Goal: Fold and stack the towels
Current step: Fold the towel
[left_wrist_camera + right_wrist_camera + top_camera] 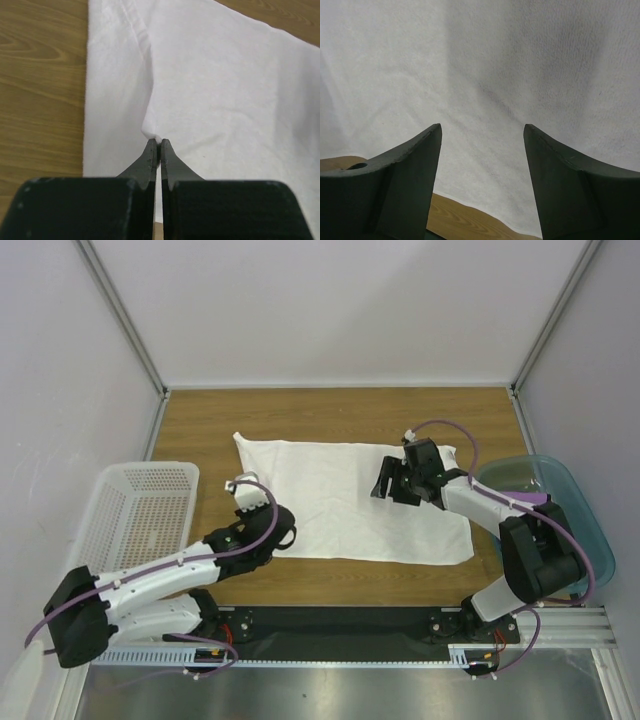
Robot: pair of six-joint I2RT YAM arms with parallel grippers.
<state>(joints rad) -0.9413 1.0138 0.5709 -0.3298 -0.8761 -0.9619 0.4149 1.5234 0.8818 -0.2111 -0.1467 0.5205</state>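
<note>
Basket (128, 525) and bin (572, 480) flank white towel (335, 502); left fingers (151, 156) pinch it, right fingers (415, 165) spread.

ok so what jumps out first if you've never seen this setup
The large white cloth towel spread across the middle of the wooden table dominates. The left hand is shut, pinching up a small pucker near the towel's left near edge, while the right hand hangs open over its right side. A white perforated plastic basket stands at the table's left edge and a translucent teal plastic bin at its right.
</note>
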